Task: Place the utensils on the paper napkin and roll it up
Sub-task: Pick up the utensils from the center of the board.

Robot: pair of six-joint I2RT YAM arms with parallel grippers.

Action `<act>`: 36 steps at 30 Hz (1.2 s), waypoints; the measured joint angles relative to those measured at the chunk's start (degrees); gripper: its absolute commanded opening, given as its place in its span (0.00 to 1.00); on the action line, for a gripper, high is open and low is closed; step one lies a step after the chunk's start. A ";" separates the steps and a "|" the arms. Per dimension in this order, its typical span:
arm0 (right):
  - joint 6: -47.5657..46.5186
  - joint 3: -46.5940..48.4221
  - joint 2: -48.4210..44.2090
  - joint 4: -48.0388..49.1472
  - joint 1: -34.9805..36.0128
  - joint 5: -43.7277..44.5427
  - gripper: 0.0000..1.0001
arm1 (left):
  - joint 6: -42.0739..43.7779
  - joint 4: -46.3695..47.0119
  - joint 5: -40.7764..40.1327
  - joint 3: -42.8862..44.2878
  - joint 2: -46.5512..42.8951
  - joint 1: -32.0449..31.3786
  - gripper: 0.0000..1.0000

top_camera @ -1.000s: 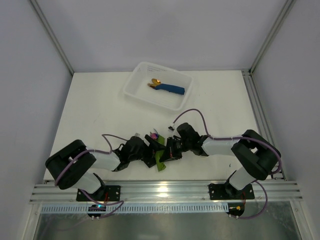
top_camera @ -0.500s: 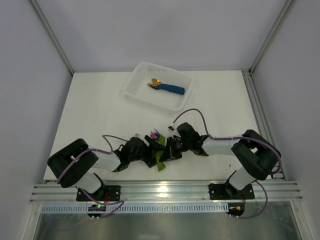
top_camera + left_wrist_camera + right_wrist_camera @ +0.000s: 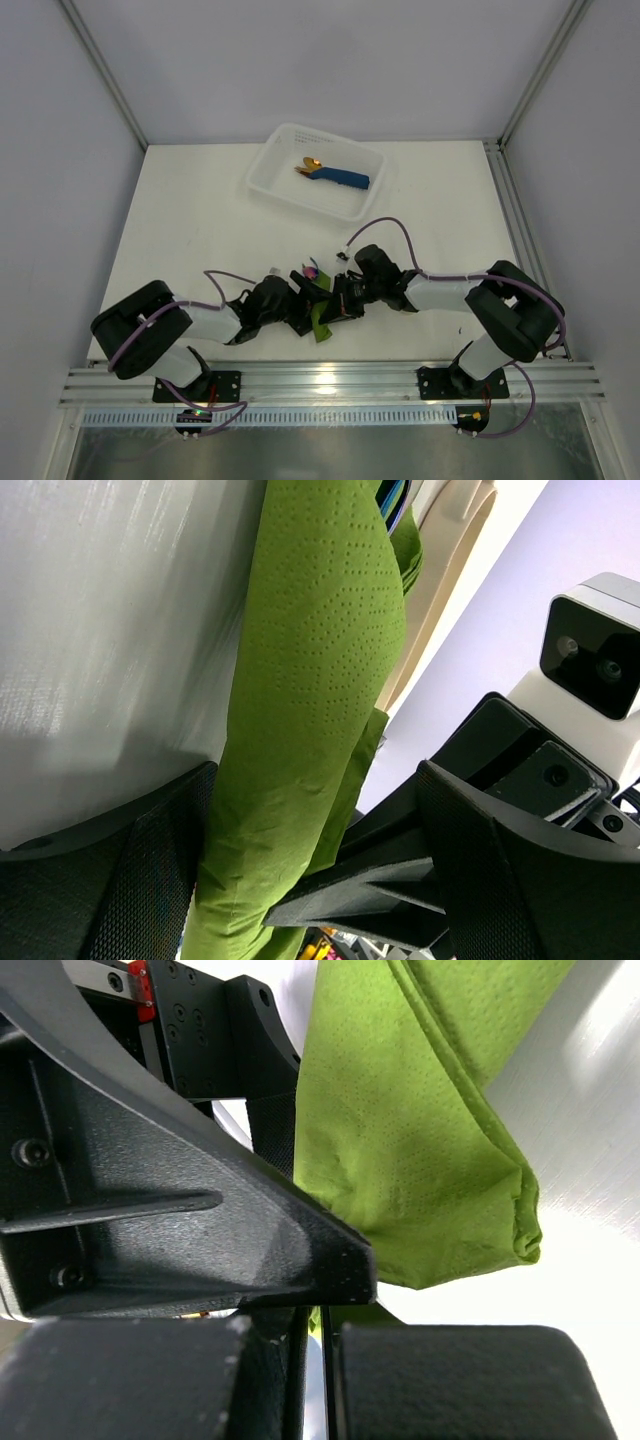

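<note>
Almost nothing has moved in the last second: my two arms stay hunched together at the near edge of the tabletop, and only my left shoulder has drifted a touch to the left.

Nearest, the paper napkin lies as a green roll between my two wrists, one end poking toward the near edge. My left pincer stands spread, its fingers either side of the roll. The paper brushes the left finger and is clear of the other. My right pincer comes in from the right, pressed together, with a sliver of green caught at the tip of the seam. It pinches the napkin's edge. Just beyond the roll's far end, the utensils show as a pink-purple glint.

Far off, well apart from all this, a white tray holds a blue rolled bundle with gold cutlery.
</note>
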 measured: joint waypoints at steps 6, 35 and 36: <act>0.02 0.00 -0.57 -0.28 0.00 -0.35 0.04 | -0.42 -0.22 -0.42 0.26 0.20 -0.44 0.84; 0.61 -1.05 -2.05 0.17 -0.39 -0.37 0.04 | -2.62 3.82 -3.02 0.09 3.17 -2.29 0.73; 0.61 -1.05 -2.05 0.17 -0.42 -0.37 0.04 | -2.67 3.96 -3.15 0.15 3.37 -2.34 0.72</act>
